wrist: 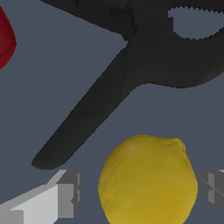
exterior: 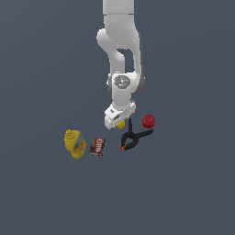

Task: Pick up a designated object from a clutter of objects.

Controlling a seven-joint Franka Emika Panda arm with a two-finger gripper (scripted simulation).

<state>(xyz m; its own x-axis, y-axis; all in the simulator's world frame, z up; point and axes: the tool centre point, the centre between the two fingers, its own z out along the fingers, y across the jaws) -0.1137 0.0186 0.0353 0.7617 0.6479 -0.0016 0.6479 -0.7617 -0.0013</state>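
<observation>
Tool lowered and open, pads flanking but clear of yellow lemon-like ball; black spring clamp at twelve o'clock, red apple at ten.

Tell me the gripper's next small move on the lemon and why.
Probably close the fingers. In the wrist view the lemon sits between the two fingers, with a gap showing on each side, so the gripper is open and already straddles it. The black clamp and red apple lie clear of the fingers.
</observation>
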